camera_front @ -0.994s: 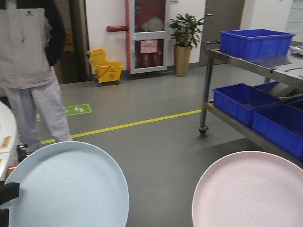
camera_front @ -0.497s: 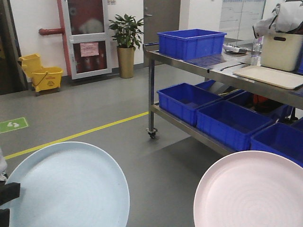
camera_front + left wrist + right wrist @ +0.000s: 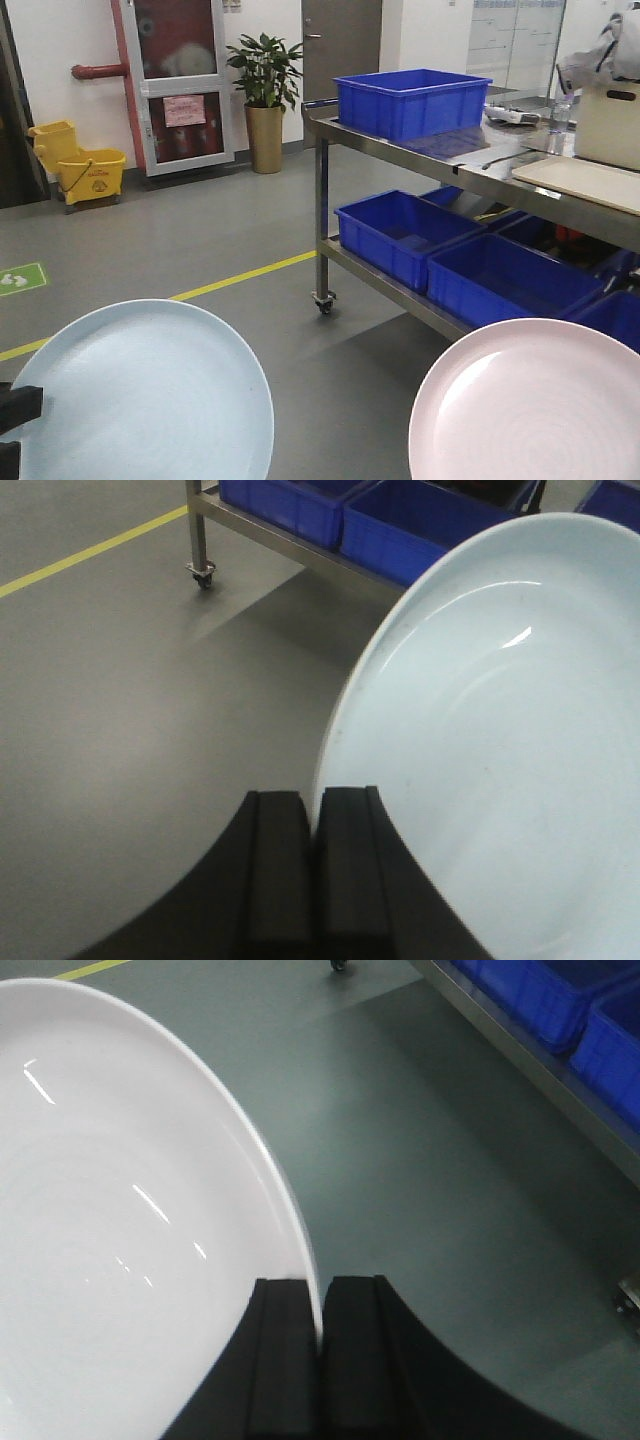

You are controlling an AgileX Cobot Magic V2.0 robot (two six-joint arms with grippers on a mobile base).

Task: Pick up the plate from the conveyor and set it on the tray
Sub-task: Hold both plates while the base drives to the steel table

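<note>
We carry two plates. The left gripper (image 3: 313,815) pinches the rim of the blue plate (image 3: 140,395), and the right gripper (image 3: 322,1305) pinches the rim of the pink plate (image 3: 530,400). Both pairs of jaws are closed on the rims, with only the plate edge between them. The conveyor is not in view, so we judge the grabbing done.

Both plates hang over the floor, well apart from the tray (image 3: 585,180). It lies on the top shelf of the cart (image 3: 400,150), just beside a cream bin (image 3: 610,120). Its right end is cut off by the frame edge, and no plate lies on the part we see.

The placing is all left, in our judgement. We must close in on the cart, bring each plate over the tray, set it flat and let go.
</note>
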